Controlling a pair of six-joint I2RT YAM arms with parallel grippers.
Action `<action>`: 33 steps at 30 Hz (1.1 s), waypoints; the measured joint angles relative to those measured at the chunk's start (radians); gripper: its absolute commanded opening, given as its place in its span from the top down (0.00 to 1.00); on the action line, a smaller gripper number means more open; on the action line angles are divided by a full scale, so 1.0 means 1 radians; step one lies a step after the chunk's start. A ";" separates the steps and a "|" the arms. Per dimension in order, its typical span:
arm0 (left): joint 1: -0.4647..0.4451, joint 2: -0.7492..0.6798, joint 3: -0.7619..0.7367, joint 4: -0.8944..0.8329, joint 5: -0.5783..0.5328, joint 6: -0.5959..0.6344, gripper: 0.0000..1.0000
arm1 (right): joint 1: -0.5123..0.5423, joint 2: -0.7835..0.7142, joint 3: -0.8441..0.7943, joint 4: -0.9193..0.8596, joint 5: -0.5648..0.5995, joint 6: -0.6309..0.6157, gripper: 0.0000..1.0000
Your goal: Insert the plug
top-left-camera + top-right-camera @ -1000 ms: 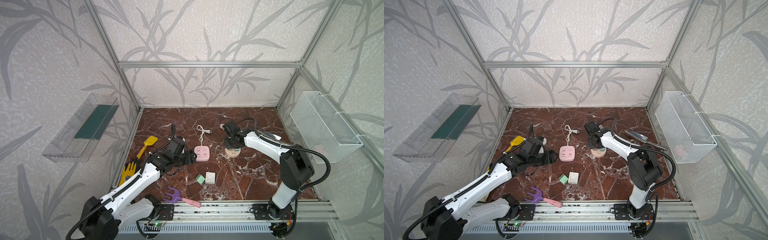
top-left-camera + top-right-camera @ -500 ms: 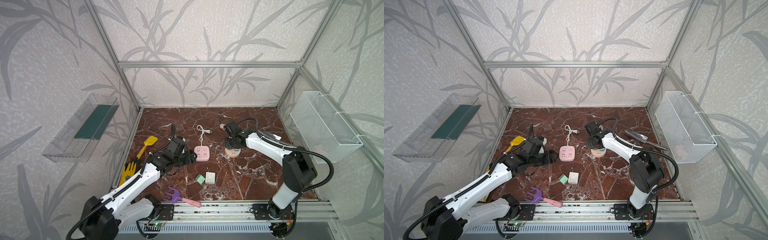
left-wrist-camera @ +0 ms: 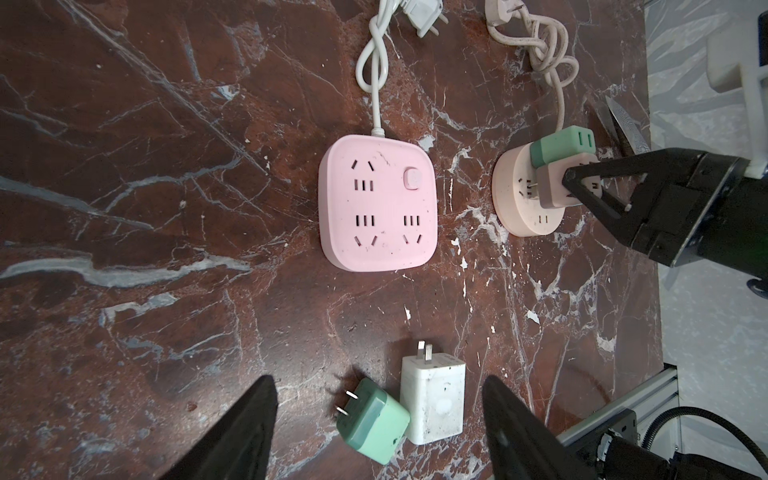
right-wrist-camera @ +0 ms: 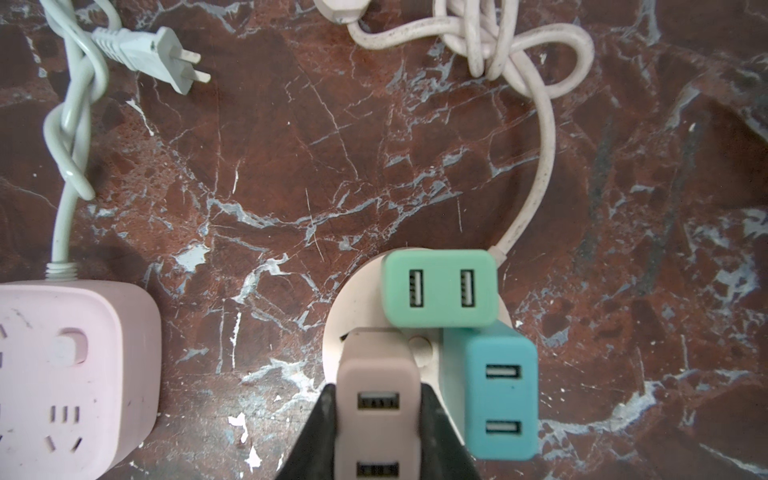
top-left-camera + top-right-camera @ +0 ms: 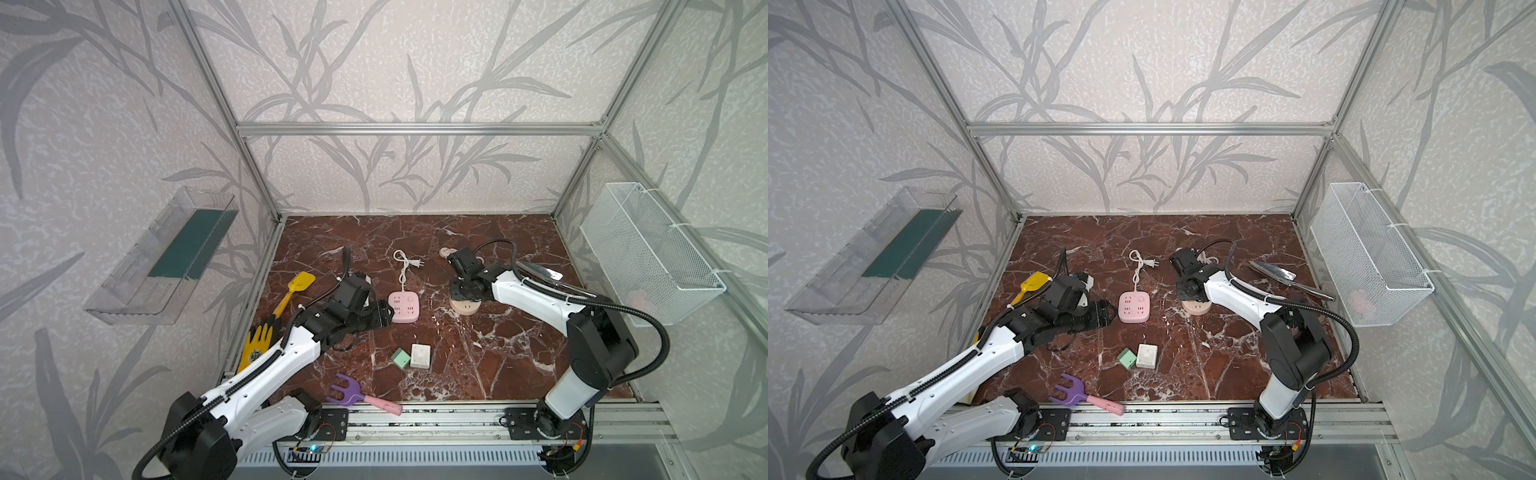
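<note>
— Marble bench [image 5: 498, 365] in red-brown, wallpapered cage all round. Anything different from 1 second back?

— Barely. Slight outward drift at the elbow of the right arm [image 5: 532, 297] in both top views, nothing more. Wrist parked over the round socket [image 3: 515, 216], same spot as before. No travel on the left arm [image 5: 270, 370] either.

— Meaning for the job?

— Reads as a slow press or fine alignment, not a carry. Prongs on show between beige plug [image 4: 376, 399] and socket face in the left wrist view, so probably not pushed home yet.

— Grip?

— Right fingers [image 4: 320, 432] clamped on the beige plug, 1 on each flank, USB ports facing the wrist camera. Left fingers [image 3: 245, 428] spread apart, holding nothing, just beside the pink power strip [image 5: 403, 306] in both top views.

— Neighbours on that socket?

— 2 already in: seated green plug [image 4: 438, 291] and blue plug [image 4: 498, 390], both close beside the beige one. Little room for tilt.

— Arm pose?

— Right arm stretched in from the front rail, forearm low, wrist bent down over the socket. Left arm reaching forward too, wrist low near the bench.

— Spares?

— Loose green plug [image 3: 374, 424] and white charger [image 3: 432, 399] side by side on the bench, well apart from the round socket, untouched.
</note>
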 measured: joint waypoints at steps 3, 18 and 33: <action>0.000 0.000 0.000 0.000 0.000 0.000 0.25 | 0.001 -0.002 -0.002 0.003 0.002 -0.001 1.00; 0.000 0.002 -0.013 0.008 0.000 0.000 0.25 | 0.030 -0.025 -0.002 0.038 0.045 -0.018 1.00; 0.000 0.002 -0.022 0.018 0.004 -0.002 0.25 | 0.032 0.008 -0.002 0.019 0.069 -0.010 1.00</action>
